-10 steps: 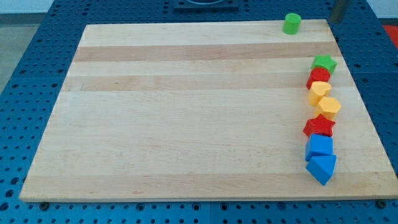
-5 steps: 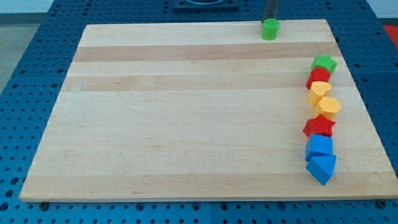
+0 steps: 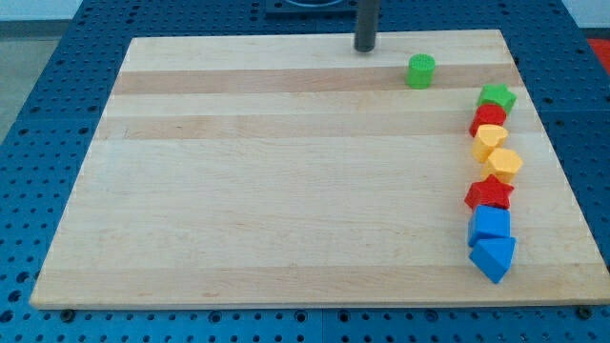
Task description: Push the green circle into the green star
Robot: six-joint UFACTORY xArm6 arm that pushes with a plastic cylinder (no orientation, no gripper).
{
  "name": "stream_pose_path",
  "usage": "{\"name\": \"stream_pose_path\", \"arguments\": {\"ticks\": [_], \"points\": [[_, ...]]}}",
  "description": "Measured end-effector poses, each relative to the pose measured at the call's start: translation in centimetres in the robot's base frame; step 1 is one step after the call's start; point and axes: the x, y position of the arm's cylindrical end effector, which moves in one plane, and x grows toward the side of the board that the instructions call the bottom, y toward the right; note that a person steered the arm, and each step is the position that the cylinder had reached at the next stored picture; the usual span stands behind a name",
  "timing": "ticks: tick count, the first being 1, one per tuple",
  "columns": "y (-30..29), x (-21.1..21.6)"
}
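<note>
The green circle (image 3: pixel 420 71) stands near the board's top edge, right of centre. The green star (image 3: pixel 498 97) sits at the top of a column of blocks along the right edge, to the right of and a little below the circle, with a gap between them. My tip (image 3: pixel 365 48) rests on the board near the top edge, to the upper left of the green circle and apart from it.
Below the green star runs a column: a red block (image 3: pixel 488 118), two yellow blocks (image 3: pixel 490 139) (image 3: pixel 504 163), a red star (image 3: pixel 489 193), a blue cube (image 3: pixel 490 224) and a blue triangle-like block (image 3: pixel 493 256). The wooden board (image 3: pixel 286 191) lies on a blue perforated table.
The green circle has moved left and then down from the top edge. My tip has swept from the top right corner leftward past the circle.
</note>
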Motion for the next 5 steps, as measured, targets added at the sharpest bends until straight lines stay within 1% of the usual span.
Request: {"name": "stream_pose_path", "arguments": {"ticks": [1,2,4,5], "points": [[-0.6,3.1],[1.3,4.3],[7.2,6.6],[9.4,6.8]]}}
